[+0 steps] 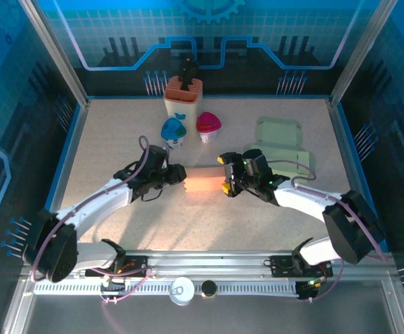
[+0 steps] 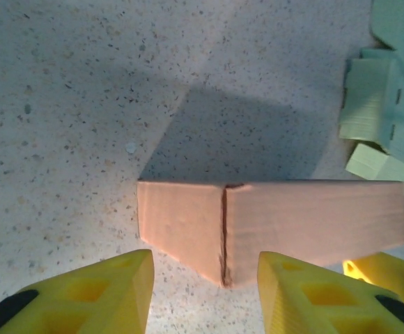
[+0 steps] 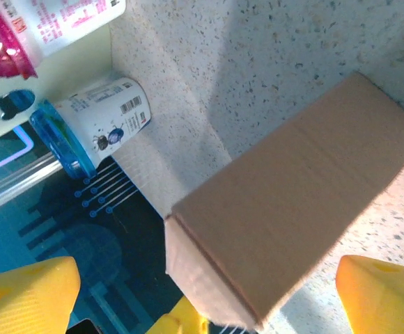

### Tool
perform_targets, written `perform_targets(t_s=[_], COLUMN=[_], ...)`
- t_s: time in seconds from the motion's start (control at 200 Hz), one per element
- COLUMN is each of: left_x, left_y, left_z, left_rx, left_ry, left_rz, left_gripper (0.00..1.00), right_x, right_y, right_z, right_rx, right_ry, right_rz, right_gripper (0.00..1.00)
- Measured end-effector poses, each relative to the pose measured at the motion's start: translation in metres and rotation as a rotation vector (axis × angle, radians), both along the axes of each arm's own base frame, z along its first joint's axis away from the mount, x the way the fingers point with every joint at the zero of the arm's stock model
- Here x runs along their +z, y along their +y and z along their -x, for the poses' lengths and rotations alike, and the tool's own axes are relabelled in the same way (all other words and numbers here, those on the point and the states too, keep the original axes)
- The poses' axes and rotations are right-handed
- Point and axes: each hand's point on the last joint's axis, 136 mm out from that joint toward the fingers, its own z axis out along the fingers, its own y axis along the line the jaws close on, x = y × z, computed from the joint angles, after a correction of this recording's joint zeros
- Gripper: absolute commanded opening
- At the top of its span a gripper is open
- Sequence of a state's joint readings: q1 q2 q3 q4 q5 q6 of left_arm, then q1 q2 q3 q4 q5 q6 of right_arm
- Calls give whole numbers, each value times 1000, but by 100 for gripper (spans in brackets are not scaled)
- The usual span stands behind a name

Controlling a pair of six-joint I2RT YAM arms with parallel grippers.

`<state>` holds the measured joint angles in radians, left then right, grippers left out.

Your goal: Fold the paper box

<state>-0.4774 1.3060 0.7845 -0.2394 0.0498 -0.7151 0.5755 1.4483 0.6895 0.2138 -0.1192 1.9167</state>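
Your paper box [image 1: 203, 183] lies closed up at mid-table [image 1: 118, 139], long side running across, between the two claws. Left gripper [image 1: 180, 174] is at its left end, fingers partly apart to either side of a box corner and clamping nothing. Right gripper [image 1: 223, 174] is at the other end, spread wide past the box's sides, nothing held.

A speckled beige desk [image 1: 104, 139] sits inside a booth of blue wall panels [image 1: 209, 35] printed with circuit lines and a gear motif. Silver aluminium posts [image 1: 52, 52] frame the corners. A metal rail [image 1: 216, 268] runs along the near edge. The lighting is bright.
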Motion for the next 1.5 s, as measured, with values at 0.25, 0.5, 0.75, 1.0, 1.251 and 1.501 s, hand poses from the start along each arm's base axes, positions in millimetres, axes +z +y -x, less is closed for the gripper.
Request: perform_targets(t_s=[0.25,0.5,0.75,1.0,1.251,1.501], left_x=[-6,-5,-13,17,15,33], left_y=[-14,-20,-24,-13,-6,-21], left_z=[-10,8,43,57,62,70], left_rx=[-46,-87,-123,-83,-75,-144], left_ry=[-16,-64,-81,-159,-141,-155], left_rz=[19,16,-23,4,-20,54], left_gripper=[32,27,41,45,44,44], right_x=[-38,-32,-12,-34,-41,-16], right_y=[9,16,16,11,2,-40], right_z=[-6,-11,18,35,52,63], right_rx=[-24,7,128,196,272,437], right_ry=[118,70,-82,-121,-109,-271], right_rz=[-35,-78,-13,66,145,369], right_gripper=[85,70,63,69,83,75])
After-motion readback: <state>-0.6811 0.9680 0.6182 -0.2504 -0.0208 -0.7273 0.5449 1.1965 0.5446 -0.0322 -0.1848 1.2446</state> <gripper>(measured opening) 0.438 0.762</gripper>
